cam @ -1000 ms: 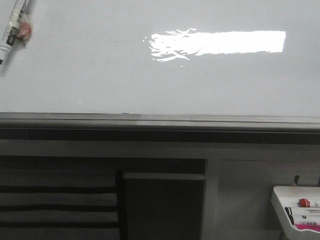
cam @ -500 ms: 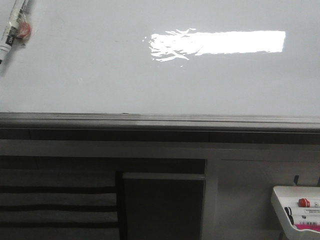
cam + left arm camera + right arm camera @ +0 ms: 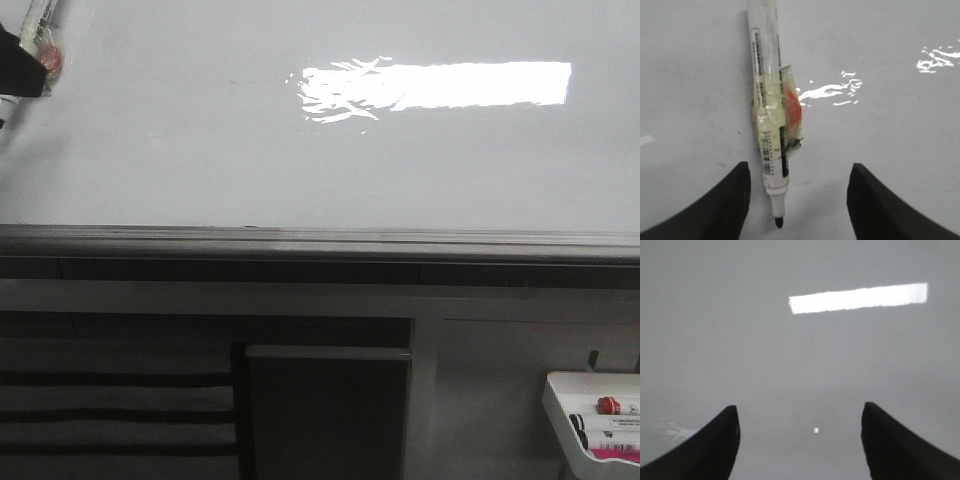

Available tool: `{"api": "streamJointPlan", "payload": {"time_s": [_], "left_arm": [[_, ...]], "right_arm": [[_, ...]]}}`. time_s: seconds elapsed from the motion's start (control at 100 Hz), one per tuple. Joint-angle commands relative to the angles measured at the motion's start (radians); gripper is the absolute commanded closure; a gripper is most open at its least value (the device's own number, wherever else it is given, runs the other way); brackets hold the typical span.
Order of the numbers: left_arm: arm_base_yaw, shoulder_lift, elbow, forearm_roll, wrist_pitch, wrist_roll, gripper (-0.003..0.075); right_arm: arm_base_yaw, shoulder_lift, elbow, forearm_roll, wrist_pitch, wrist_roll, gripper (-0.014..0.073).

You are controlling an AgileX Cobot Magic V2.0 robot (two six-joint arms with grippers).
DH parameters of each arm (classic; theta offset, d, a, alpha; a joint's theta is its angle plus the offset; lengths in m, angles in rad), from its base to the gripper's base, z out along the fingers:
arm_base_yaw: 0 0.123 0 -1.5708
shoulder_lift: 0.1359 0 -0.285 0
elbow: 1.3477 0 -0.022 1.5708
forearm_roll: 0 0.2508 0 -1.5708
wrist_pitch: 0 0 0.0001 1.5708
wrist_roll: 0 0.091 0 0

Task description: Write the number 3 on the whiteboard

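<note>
Whiteboard [image 3: 330,150], glossy and flat, fills the upper half of the front view, a ceiling light mirrored on it and a grey metal rail [image 3: 320,240] along its near edge. No written 3 shows. A marker [image 3: 32,40] lies at the far left corner, a white tray [image 3: 560,410] of markers below right.

Left wrist view: the left gripper [image 3: 797,200], jaws apart, hovers over the uncapped white marker [image 3: 767,110], taped with an orange patch.

Right wrist view: the right gripper [image 3: 800,445], jaws apart, over bare board [image 3: 800,355].
</note>
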State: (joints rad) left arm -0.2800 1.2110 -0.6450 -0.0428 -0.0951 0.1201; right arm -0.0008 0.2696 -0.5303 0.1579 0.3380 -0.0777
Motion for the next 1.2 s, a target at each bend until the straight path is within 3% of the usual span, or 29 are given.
{"api": "streamJointPlan", "payload": {"time_s": [0.0,0.34,0.74,0.83,0.97,1.07,1.19], "left_arm": [[-0.009,0.014,-0.06,-0.01,-0.088,-0.002,0.0344],[-0.009,0.092,-0.089,-0.006,-0.083,-0.002,0.0358],[-0.009,0.092,-0.089,-0.006,-0.085,-0.002,0.0692],[-0.009,0.092,-0.089,-0.006,-0.085,-0.002,0.0738],[-0.009,0.092,-0.089,-0.003,-0.08,-0.002,0.0739],[-0.009,0.078,-0.101,0.088,-0.012,-0.002,0.0739],[-0.04,0.053,-0.17,0.199,0.23,-0.002,0.0739]], "right_arm": [[-0.007,0.018,-0.033,0.004,-0.072,-0.009,0.0132],[-0.007,0.018,-0.033,0.004,-0.072,-0.009,0.0132],[-0.007,0.018,-0.033,0.004,-0.085,-0.009,0.0132],[-0.007,0.018,-0.033,0.004,-0.089,-0.009,0.0132],[-0.007,0.019,-0.033,0.006,-0.062,-0.009,0.0132],[-0.007,0.05,-0.07,0.047,0.017,-0.009,0.0132],[-0.003,0.143,-0.167,0.108,0.211,-0.055,0.0133]]}}
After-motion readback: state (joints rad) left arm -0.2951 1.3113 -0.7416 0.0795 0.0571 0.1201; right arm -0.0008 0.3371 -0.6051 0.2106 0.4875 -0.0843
